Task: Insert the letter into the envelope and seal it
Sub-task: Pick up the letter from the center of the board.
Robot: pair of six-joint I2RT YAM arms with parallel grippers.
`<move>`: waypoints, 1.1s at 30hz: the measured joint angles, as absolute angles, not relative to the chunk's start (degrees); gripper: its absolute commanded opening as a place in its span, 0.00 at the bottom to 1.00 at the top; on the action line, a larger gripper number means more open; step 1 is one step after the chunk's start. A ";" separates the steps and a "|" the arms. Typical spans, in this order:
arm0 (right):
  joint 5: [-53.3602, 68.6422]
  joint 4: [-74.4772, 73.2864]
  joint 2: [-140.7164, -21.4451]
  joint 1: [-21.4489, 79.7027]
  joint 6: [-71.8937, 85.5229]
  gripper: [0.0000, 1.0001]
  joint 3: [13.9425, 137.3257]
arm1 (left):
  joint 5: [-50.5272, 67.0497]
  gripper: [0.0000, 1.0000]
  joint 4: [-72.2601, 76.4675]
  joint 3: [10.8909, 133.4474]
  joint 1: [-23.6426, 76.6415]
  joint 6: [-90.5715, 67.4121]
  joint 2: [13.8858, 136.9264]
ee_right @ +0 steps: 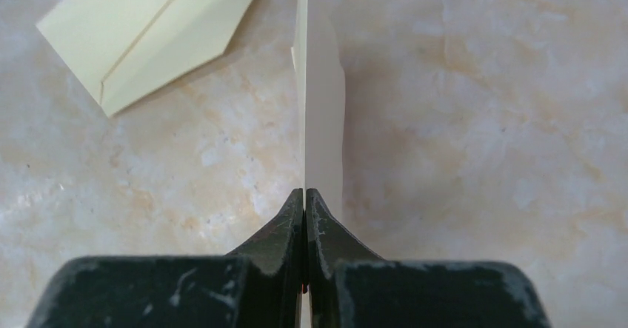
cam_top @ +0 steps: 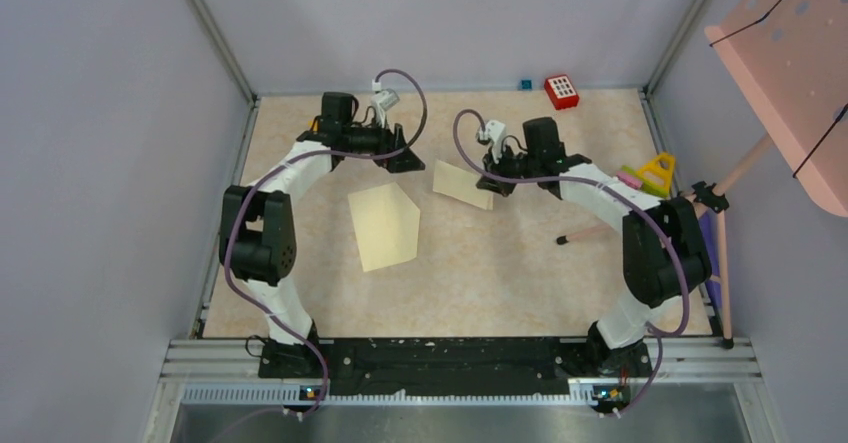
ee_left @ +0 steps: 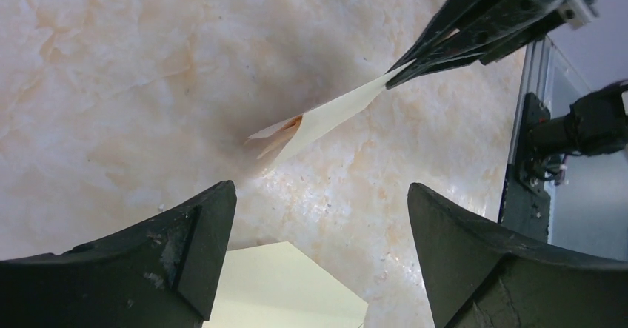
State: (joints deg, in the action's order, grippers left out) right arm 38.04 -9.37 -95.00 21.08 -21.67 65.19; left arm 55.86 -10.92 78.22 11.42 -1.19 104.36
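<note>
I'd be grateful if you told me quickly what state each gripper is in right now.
Left gripper: open, holding nothing.
Right gripper: shut on the letter, pinching its edge.

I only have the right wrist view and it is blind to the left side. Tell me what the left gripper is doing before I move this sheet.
Observer: The left gripper is wide open and holds nothing; it hangs over the table beyond the envelope.
Operator: Describe the sheet's far end. I see it edge-on only.
Observer: In the left wrist view the letter slopes down from the right gripper toward the table. I cannot tell if its low corner touches.
Operator: Report the whole envelope. My view crops it.
Observer: The top view shows it lying flat, touched by neither gripper, nearer the arm bases than both.
</note>
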 measured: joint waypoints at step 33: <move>40.73 -20.95 -88.90 20.99 -28.95 0.00 60.45 | 59.77 0.93 -37.58 91.79 22.74 33.52 107.04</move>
State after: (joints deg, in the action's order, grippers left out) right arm 40.73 -20.95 -88.90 20.99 -28.95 60.45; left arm 59.77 -37.58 91.79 22.74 33.52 107.04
